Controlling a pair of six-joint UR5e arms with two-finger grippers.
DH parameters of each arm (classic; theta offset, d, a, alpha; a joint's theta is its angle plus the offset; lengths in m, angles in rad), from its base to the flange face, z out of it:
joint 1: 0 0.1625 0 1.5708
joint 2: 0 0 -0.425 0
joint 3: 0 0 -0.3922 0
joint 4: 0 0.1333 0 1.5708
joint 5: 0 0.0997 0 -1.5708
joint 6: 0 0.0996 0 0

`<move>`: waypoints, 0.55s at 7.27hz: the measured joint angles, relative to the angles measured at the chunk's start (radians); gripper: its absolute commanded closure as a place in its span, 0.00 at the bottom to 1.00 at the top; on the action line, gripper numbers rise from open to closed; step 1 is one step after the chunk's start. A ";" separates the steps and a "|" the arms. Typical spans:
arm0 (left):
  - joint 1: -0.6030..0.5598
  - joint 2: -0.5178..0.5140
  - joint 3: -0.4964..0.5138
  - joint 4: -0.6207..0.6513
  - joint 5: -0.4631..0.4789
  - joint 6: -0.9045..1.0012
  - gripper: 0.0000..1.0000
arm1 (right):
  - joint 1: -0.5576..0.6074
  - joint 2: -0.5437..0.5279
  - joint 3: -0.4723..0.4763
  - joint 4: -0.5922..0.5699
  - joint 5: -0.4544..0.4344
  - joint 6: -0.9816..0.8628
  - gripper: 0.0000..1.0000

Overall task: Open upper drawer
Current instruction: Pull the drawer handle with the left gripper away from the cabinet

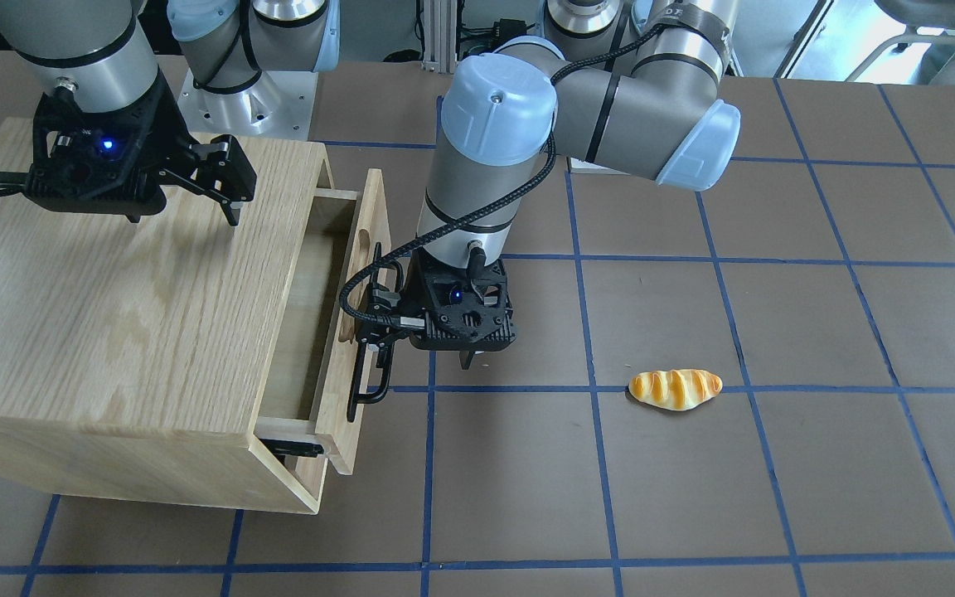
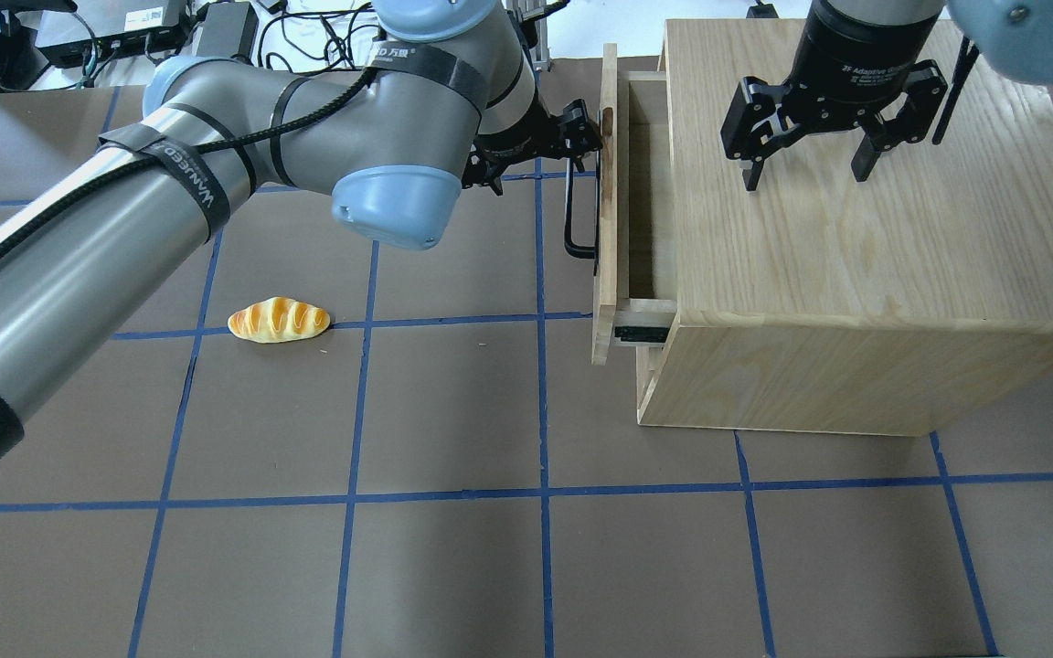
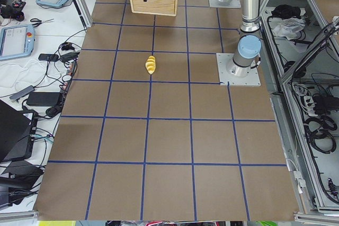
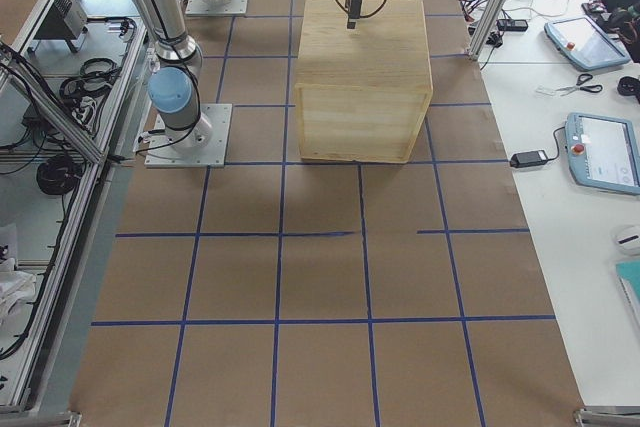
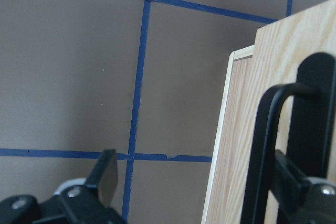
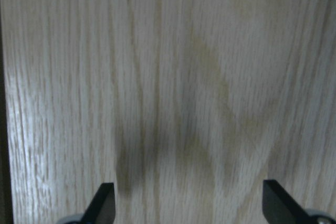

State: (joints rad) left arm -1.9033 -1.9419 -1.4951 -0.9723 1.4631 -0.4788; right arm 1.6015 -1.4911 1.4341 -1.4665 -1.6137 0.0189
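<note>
The upper drawer (image 1: 371,207) stands partly pulled out of the oak cabinet (image 1: 113,315), and its inside looks empty. Its front panel (image 2: 607,238) carries a long black bar handle (image 2: 577,219). My left gripper (image 1: 378,332) is at the handle's far half in the overhead view (image 2: 581,137). In the left wrist view the handle (image 5: 260,156) lies between the spread fingers (image 5: 105,174), close to the right one, and the gripper (image 5: 199,187) is open. My right gripper (image 2: 805,169) hangs open and empty just above the cabinet top (image 6: 173,77).
A toy bread roll (image 2: 278,320) lies on the brown table, left of the cabinet in the overhead view. My left arm's elbow (image 2: 389,196) hangs over the table between the roll and the drawer. Blue tape lines grid the table.
</note>
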 measured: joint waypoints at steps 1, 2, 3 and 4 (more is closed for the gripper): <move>0.003 0.000 0.000 0.000 0.000 0.003 0.00 | 0.000 0.000 0.000 0.000 0.000 0.000 0.00; 0.006 0.000 -0.003 0.000 0.000 0.005 0.00 | 0.000 0.000 -0.001 0.000 0.000 0.000 0.00; 0.009 0.001 -0.005 -0.001 0.000 0.006 0.00 | 0.000 0.000 -0.001 0.000 -0.001 0.001 0.00; 0.012 0.001 -0.005 -0.005 0.000 0.011 0.00 | 0.000 0.000 -0.001 0.000 0.000 0.000 0.00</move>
State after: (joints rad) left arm -1.8915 -1.9413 -1.5003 -0.9771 1.4634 -0.4674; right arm 1.6015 -1.4911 1.4328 -1.4665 -1.6141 0.0189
